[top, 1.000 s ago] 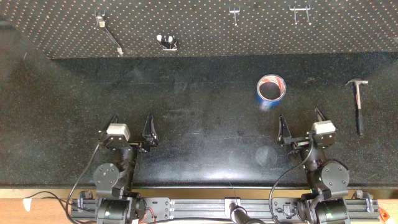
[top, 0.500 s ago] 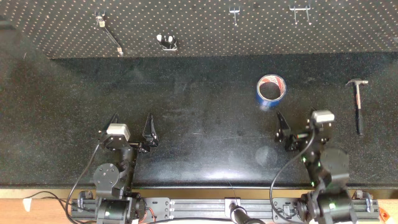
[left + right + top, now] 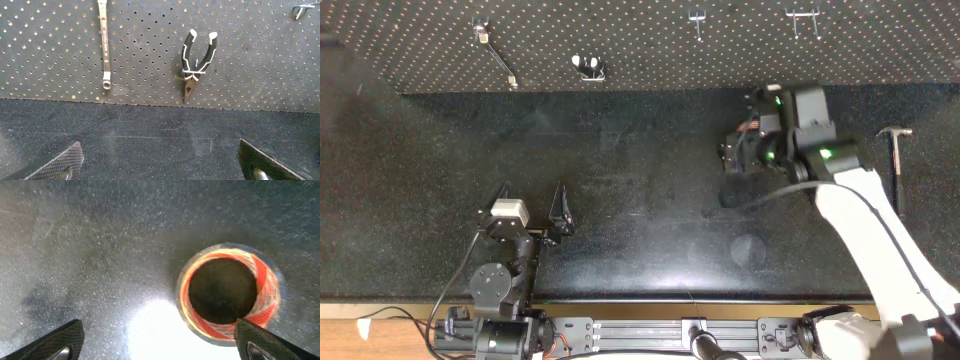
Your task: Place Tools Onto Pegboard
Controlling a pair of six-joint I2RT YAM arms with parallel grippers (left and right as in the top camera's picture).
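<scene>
One tape roll [image 3: 227, 292] lies on the table [image 3: 640, 200] beneath your right gripper [image 3: 160, 345], which is spread wide. One hammer [image 3: 895, 165] lies at its 3 o'clock. Your left gripper [image 3: 160, 160] is released. One wrench [image 3: 498, 55] and one pliers [image 3: 587, 67] hang on the pegboard [image 3: 640, 40] at 12 o'clock.

red-striped tape roll [image 3: 264, 282], black speckled table [image 3: 100, 240]
</scene>
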